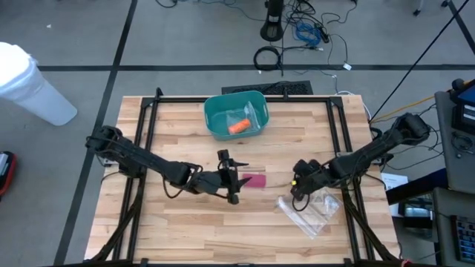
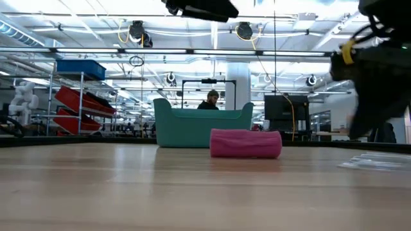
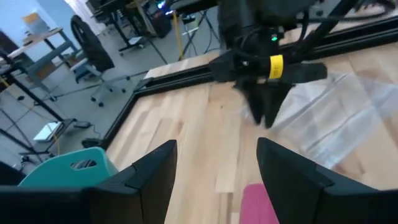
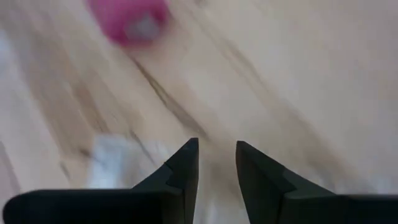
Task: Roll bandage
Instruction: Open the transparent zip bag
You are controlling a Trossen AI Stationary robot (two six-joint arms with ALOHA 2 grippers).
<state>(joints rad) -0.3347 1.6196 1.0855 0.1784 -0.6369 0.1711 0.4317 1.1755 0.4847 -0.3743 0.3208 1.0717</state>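
Lying mid-table: pink bandage roll [image 1: 254, 180], long axis running left–right, just beside left gripper [image 1: 231, 183], standing wide and empty. Hovering farther right: right gripper [image 1: 300, 185], slightly parted, empty.

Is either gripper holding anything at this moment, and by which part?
Nothing is held. The left gripper is open beside the pink bandage roll; the right gripper is slightly parted over the table, empty.

A robotics lab or workshop hall: ceiling strip lights [image 2: 77, 33], shelving with red bins [image 2: 83, 102], wheeled chairs [image 3: 93, 59], floor cables [image 1: 304, 33], monitors [image 2: 279, 112].
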